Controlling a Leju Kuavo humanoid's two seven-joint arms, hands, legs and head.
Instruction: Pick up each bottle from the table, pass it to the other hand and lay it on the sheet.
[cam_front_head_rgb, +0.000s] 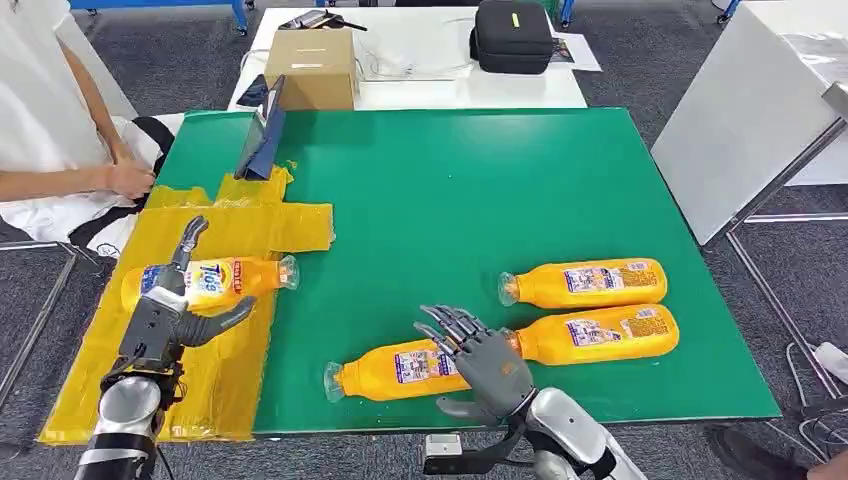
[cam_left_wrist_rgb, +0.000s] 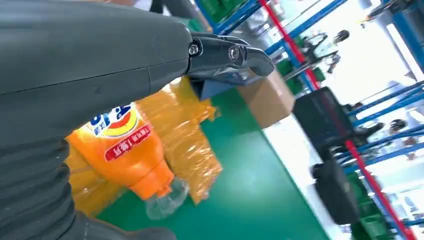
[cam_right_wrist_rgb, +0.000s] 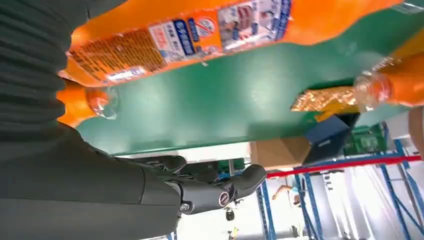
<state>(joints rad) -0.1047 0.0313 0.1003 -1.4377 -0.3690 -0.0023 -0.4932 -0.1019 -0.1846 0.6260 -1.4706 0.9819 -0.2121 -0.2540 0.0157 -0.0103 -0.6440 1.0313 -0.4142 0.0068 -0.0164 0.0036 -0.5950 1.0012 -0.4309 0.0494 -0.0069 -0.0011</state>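
- One orange bottle (cam_front_head_rgb: 208, 283) lies on its side on the yellow sheet (cam_front_head_rgb: 215, 385), its clear cap pointing toward the green mat (cam_front_head_rgb: 480, 190); the label reads "Tide", with red-banded writing below it too small to read.
- The left hand (cam_front_head_rgb: 165, 318) is over this bottle's base end: one finger reaches past the bottle, the thumb juts toward the cap. Whether it grips the bottle, I cannot tell.
- The right hand (cam_front_head_rgb: 482, 358) hovers with fingers spread and holding nothing, over the base end of a second bottle (cam_front_head_rgb: 397, 370) lying on the mat.
- To the right of that hand lie two more bottles, a nearer one (cam_front_head_rgb: 592, 334) and a farther one (cam_front_head_rgb: 585, 283), side by side with caps toward the sheet; their labels are blue and white, the print unreadable.
- The mat covers a table; the crinkled sheet is taped along its edge, on the left hand's side.
- A blue folder-like stand (cam_front_head_rgb: 262, 133) is propped at the sheet's far end.
- Beyond the mat, a white table (cam_front_head_rgb: 420, 92) carries a cardboard box (cam_front_head_rgb: 313, 66) and a black case (cam_front_head_rgb: 512, 36).
- A person's hand (cam_front_head_rgb: 130, 179) rests at the sheet's far corner.
- The floor is grey carpet (cam_front_head_rgb: 640, 70).
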